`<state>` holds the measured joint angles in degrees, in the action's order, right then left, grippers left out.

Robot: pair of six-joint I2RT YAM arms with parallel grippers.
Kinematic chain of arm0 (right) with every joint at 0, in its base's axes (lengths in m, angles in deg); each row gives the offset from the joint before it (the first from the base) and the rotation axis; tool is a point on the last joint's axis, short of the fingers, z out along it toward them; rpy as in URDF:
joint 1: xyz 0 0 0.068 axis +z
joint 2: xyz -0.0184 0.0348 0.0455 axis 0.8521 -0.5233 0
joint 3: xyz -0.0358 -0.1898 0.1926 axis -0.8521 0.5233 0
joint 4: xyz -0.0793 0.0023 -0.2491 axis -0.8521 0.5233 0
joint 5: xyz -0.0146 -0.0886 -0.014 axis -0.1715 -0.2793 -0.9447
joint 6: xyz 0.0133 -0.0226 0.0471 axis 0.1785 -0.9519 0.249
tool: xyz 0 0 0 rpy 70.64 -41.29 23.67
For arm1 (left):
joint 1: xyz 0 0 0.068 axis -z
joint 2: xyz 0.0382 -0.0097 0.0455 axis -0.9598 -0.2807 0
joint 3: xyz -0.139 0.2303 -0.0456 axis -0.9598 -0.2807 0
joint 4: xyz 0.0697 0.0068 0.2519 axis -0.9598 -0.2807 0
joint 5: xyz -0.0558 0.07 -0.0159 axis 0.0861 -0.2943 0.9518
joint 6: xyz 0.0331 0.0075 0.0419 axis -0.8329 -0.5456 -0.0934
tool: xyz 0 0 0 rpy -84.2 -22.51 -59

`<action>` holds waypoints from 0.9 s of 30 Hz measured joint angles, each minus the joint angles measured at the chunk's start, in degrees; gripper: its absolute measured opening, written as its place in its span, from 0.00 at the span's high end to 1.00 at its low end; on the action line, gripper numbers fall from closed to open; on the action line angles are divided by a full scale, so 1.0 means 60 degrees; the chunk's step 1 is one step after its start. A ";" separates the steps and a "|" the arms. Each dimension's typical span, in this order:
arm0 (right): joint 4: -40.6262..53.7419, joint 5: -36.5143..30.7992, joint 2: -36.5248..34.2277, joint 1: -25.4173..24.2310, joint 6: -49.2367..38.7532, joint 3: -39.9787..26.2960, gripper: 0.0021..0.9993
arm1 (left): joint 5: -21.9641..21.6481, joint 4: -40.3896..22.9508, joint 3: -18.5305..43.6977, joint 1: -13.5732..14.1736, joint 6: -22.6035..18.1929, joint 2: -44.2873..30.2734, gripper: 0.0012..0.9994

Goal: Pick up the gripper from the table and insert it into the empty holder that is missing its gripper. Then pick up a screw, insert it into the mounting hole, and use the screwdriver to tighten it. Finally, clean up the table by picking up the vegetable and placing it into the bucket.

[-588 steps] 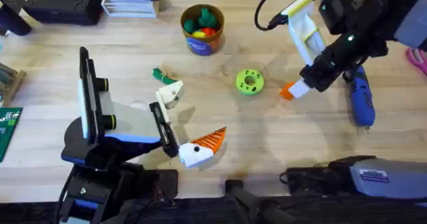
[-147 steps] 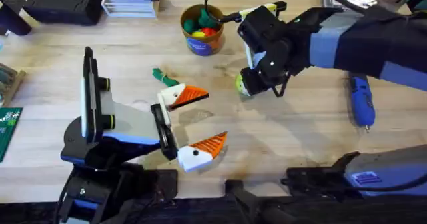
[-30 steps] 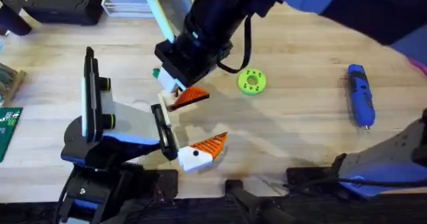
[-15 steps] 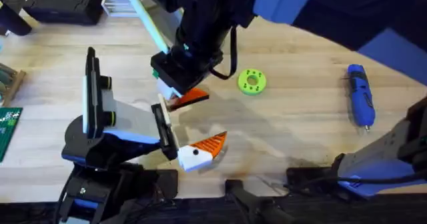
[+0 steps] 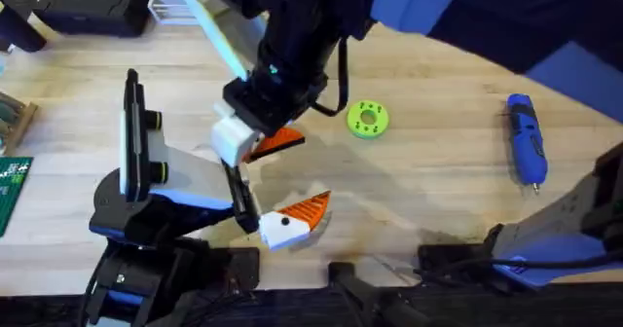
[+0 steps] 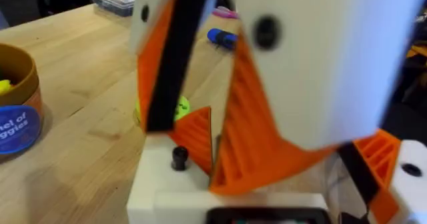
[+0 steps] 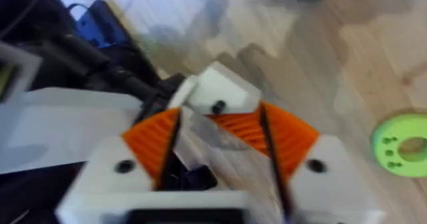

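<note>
R gripper point(image 5: 255, 130) now lifts off the orange ribbed plastic wedge point(image 5: 279, 140), seated in the white printed holder block point(image 5: 231, 139). Looks like the wedge is home, so screw next; R fingers are apart. L gripper point(image 5: 261, 210): fingers apart, empty.

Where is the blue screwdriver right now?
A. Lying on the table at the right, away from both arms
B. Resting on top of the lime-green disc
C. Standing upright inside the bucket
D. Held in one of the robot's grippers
A. The screwdriver lies flat on the bare wood at the right side of the table, apart from the green disc, and nothing grips it.
</note>
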<state>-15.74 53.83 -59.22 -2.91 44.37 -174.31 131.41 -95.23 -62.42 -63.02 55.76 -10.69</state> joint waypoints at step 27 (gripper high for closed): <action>-0.0282 0.1207 0.4233 -0.2527 -0.0912 0.3524 0.01 | 0.0036 0.0008 0.0000 0.0011 -0.0170 0.0011 0.01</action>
<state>-17.43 61.07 -33.82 -18.07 38.90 -153.17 131.63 -95.18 -62.42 -62.95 54.74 -10.62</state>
